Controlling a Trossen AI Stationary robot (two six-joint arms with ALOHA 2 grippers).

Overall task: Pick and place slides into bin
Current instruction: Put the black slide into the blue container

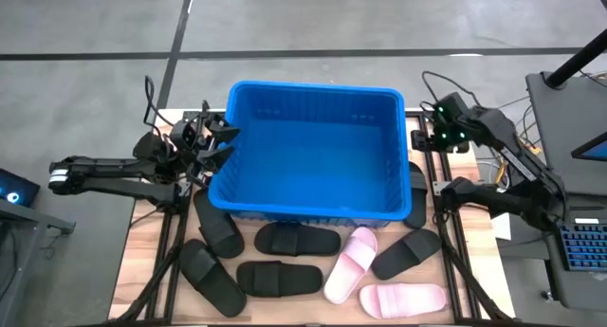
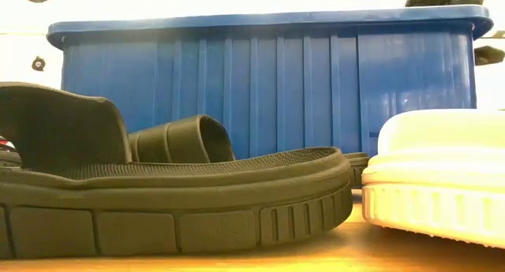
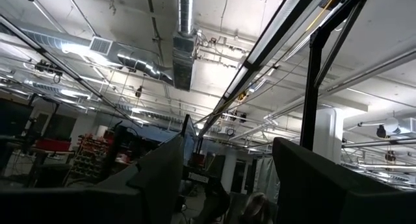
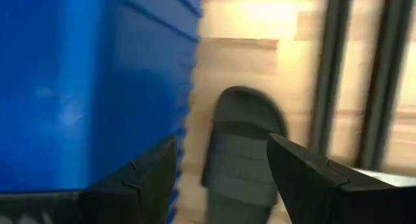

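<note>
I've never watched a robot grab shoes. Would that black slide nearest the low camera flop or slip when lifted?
The black slide looks thick-soled, so it probably stays fairly stiff. Its ribbed sole and textured footbed suggest little slipping. The arched strap holds its shape, likely a good grab point.

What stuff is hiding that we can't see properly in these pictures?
- Black slide by the bin's right side: high view, mostly under the rim.
- Pink slide: low view, cut off by the picture's edge.
- Table: left wrist view, left tool points at the ceiling.
- Black slide: right wrist view, blurred.
</note>
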